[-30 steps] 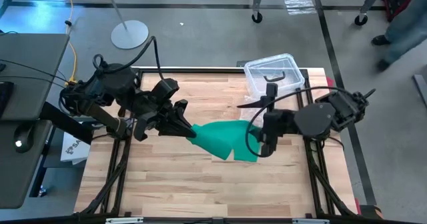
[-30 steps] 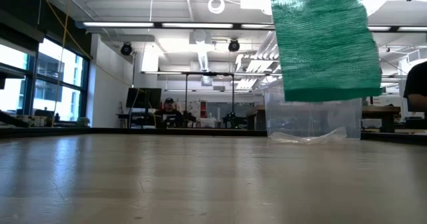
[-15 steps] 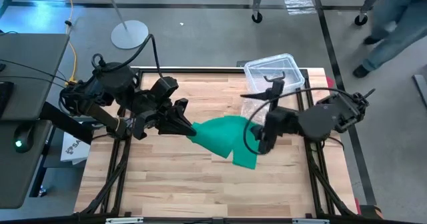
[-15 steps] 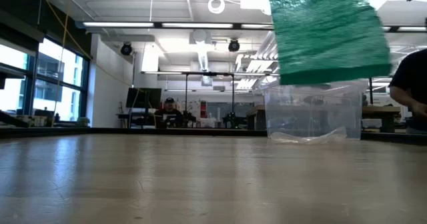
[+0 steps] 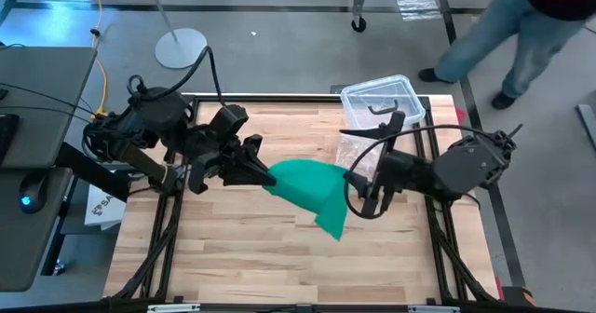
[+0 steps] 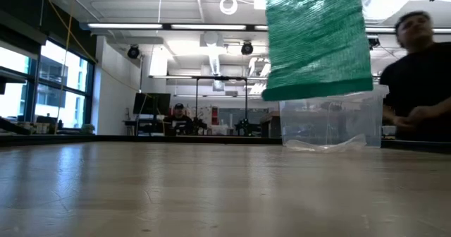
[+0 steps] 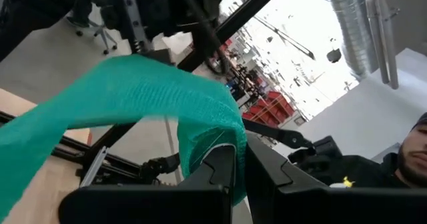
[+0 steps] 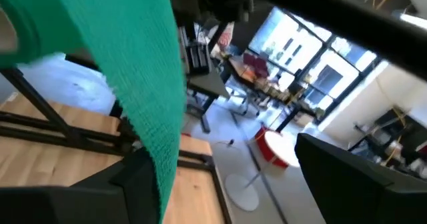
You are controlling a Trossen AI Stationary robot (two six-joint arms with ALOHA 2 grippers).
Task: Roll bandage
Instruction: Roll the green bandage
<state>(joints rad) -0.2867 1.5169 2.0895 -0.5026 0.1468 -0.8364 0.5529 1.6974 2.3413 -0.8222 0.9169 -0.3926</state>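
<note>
The green bandage (image 5: 312,190) is a flat strip held up over the middle of the table. My left gripper (image 5: 264,175) is shut on its left end. From there the strip drapes toward the right and near side, and its free end (image 5: 333,227) hangs down. In the low view its lower edge (image 6: 317,90) is clear of the tabletop. My right gripper (image 5: 359,197) stands open just right of the strip. In the right wrist view the bandage (image 8: 143,84) hangs in front of one finger (image 8: 130,184). My left gripper pinches the bandage's end (image 7: 235,159) between its two fingers (image 7: 220,174), which come at it level from the table's left. The strip arches away from the fingers and hangs slack, lifted clear of the table. Whether my right gripper's finger touches the strip, I cannot tell.
A clear plastic box (image 5: 380,101) with a black handle stands at the far right of the table, also seen in the low view as the box (image 6: 331,120). Crinkly clear plastic (image 5: 356,153) lies in front of it. A person (image 5: 521,24) stands beyond the far right corner.
The bandage's right end has swung toward the left and near side. The strip still hangs from the left gripper. My right gripper has tipped at the wrist. A person has walked in past the far right corner.
</note>
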